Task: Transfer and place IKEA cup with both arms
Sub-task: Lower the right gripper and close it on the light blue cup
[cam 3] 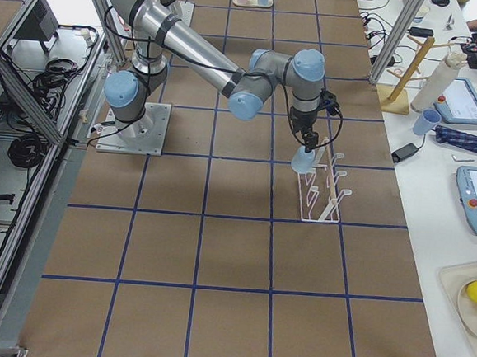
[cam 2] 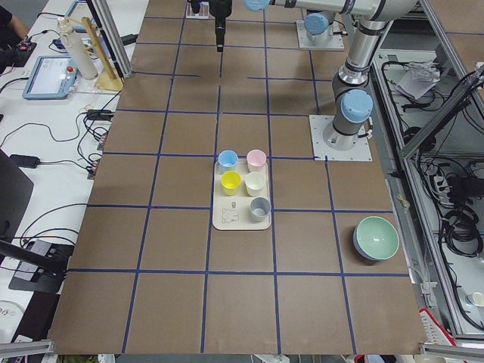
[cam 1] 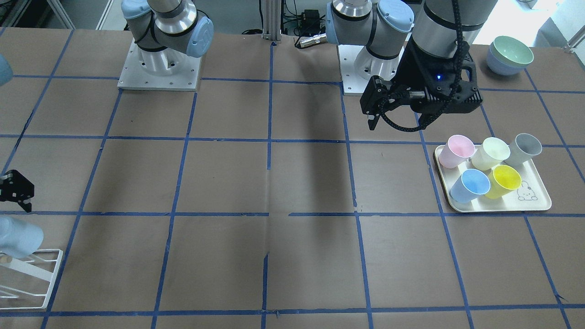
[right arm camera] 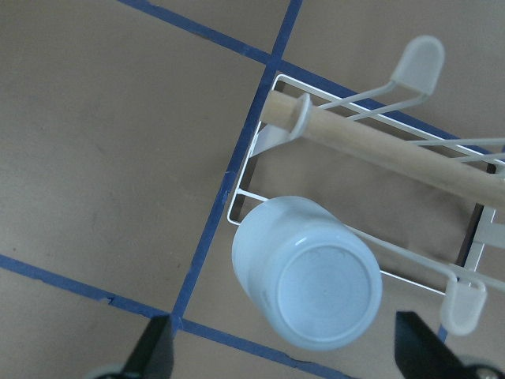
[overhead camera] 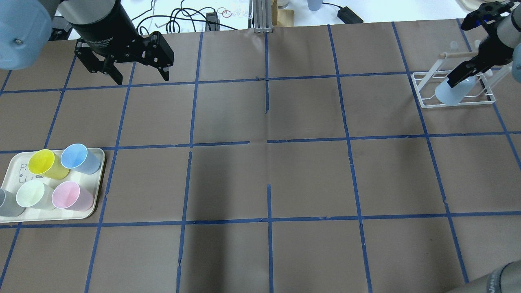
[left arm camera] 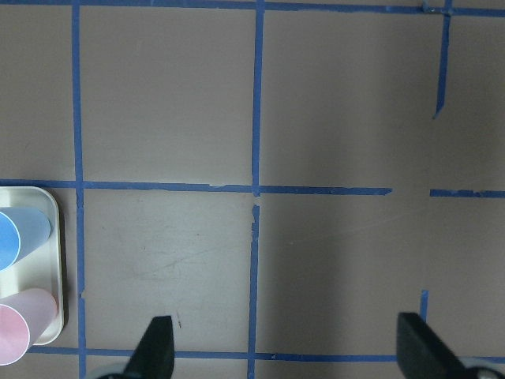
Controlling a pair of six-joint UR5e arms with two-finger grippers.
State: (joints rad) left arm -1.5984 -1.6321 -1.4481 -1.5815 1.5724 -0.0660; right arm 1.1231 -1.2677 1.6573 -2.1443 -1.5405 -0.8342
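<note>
The left arm [overhead camera: 20, 28] comes in at the upper left of the overhead view. Its wrist is angled forward and down, and the left gripper [overhead camera: 142, 79] hangs with its jaws spread wide. In its wrist camera the fingertips [left arm camera: 158, 351] sit far apart at the bottom corners. The right arm [cam 3: 198, 55] stretches long across the right-side view, elbow bent and wrist pointing down. The right gripper [overhead camera: 459, 76], at the upper right overhead, also has its jaws parted wide.

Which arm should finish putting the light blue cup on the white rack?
Right. The open right gripper hangs directly over the IKEA cup, which is upside down at the rack. The left gripper is far across the table, near the tray.
</note>
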